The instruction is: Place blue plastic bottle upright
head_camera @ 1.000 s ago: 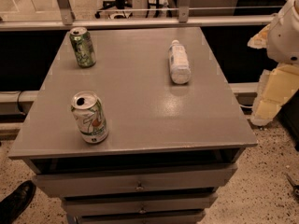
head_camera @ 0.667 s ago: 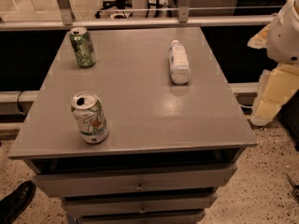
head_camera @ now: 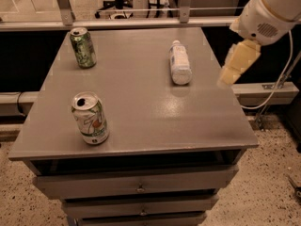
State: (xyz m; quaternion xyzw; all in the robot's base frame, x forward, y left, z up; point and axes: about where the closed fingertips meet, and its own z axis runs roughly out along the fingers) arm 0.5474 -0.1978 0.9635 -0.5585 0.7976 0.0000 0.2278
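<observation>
Blue plastic bottle [head_camera: 180, 63]: lying on its side on the grey cabinet top [head_camera: 141, 93], in the right rear quarter, long axis running nearly front to back. White cap [head_camera: 176, 43] toward the far edge, base toward the camera, pale blue-white label [head_camera: 180, 66] wrapped round the body. Faint reflection of the bottle on the glossy surface just in front of the base. Not touching either can or the gripper.

Gripper [head_camera: 226, 78]: pale yellow, blurred, slanting down and to the left from the white arm [head_camera: 270, 11] at the upper right corner of the view. Tip seen at the right edge of the cabinet top, near the bottle's base end and to its right, apart from it. Degree of opening: cannot tell. Nothing seen in its hold.

Far soda can [head_camera: 83, 47]: green and white, upright, near the left rear corner, well apart from the bottle. Near soda can [head_camera: 90, 118]: green and white, upright, mouth open, on the left front part of the top, well apart from the bottle.

Below the top: stacked grey drawers [head_camera: 136, 185], the uppermost with a small metal knob [head_camera: 140, 188]. Behind the cabinet: a horizontal metal rail [head_camera: 117, 24] with two uprights. To the right: a pale cable [head_camera: 277, 81] looping down beside the arm toward a low ledge. Speckled floor [head_camera: 273, 182] around the base.
</observation>
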